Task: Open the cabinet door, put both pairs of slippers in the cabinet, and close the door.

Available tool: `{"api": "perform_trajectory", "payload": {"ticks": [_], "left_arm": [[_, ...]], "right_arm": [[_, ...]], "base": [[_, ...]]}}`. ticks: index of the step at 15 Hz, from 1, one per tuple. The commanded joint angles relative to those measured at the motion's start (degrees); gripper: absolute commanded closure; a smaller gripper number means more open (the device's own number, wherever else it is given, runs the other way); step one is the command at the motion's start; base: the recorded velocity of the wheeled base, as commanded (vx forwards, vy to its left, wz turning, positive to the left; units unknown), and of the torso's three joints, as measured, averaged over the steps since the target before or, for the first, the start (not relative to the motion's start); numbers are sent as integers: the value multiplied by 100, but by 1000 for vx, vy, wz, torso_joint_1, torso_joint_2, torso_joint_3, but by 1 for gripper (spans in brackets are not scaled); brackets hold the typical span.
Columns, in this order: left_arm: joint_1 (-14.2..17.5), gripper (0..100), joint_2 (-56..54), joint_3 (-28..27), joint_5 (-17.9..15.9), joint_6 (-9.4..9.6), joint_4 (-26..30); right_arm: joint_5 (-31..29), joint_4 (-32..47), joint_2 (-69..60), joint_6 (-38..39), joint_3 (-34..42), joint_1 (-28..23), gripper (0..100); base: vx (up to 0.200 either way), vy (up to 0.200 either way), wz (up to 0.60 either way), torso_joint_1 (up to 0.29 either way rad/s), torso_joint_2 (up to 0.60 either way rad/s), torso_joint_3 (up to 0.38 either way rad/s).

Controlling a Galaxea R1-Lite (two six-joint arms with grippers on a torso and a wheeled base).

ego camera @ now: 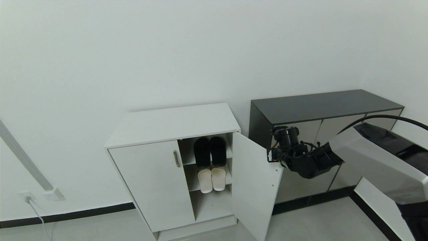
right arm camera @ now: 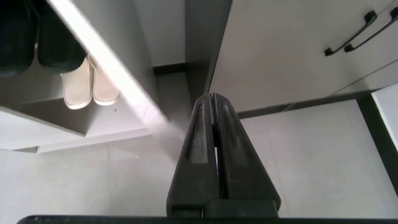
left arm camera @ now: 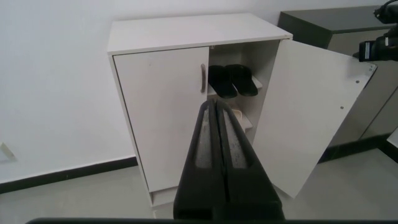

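Observation:
The white cabinet [ego camera: 167,124] stands against the wall with its right door [ego camera: 250,187] swung open and its left door [ego camera: 153,180] closed. A black pair of slippers [ego camera: 210,151] rests on the upper shelf and a white pair [ego camera: 211,179] on the shelf below. My right gripper [ego camera: 271,157] is at the outer side of the open door near its free edge, and it is shut with nothing held [right arm camera: 214,98]. In the left wrist view my left gripper [left arm camera: 215,104] is shut and empty, out in front of the cabinet [left arm camera: 186,31].
A dark sideboard [ego camera: 321,105] stands right beside the cabinet, behind the open door. A wall socket with a cable [ego camera: 26,198] is low on the wall at the left. Bare floor [ego camera: 317,224] lies before both pieces of furniture.

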Motion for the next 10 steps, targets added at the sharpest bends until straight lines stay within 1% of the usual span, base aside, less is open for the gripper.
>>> {"api": "perform_trajectory", "payload": {"ticks": [1,3,10], "left_arm": [[6,100,7,1,0,-4,0],[6,100,7,1,0,-4,0],[-2,100,7,1,0,-13,0]], "right_arm": [[1,0,-105,-2,92,81,100],[1,-9,-132,-2,145,151,100],[10,-53,-606,68,751,1013,100]], "base": [[0,0,0,0,0,0],[0,0,0,0,0,0],[0,0,0,0,0,0]]}}
